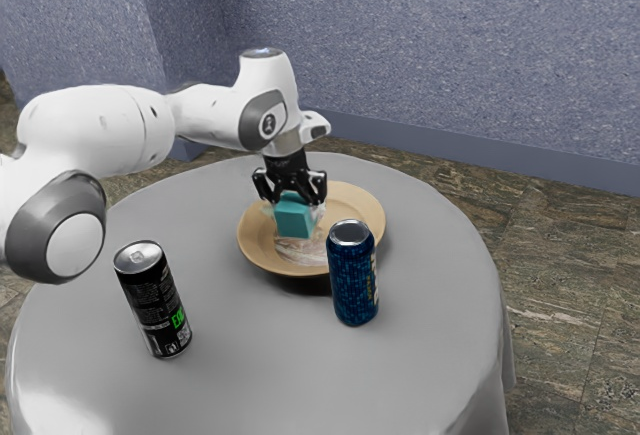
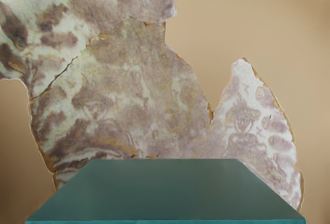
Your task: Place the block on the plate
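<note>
Item one, teal rectangular block (image 1: 293, 218): you have it near the centre of the exterior view, pinched between the two fingers of the black gripper (image 1: 292, 198), over the tan round plate (image 1: 259, 248). Item two, that plate: centre of the frame, its well marked with a mottled, ragged-edged pattern (image 2: 118, 95), which your wrist view shows beyond the block. Item three, black drink can with green lettering (image 1: 154, 300): lower left of the frame, clear of your work. Item four, blue patterned can (image 1: 353, 273): just right of centre, near the plate's rim. Progress, as judged: grasp and carry look done; you appear to have left only any lowering needed, the release and the retreat. Whether the block's underside touches the plate, you cannot tell.
</note>
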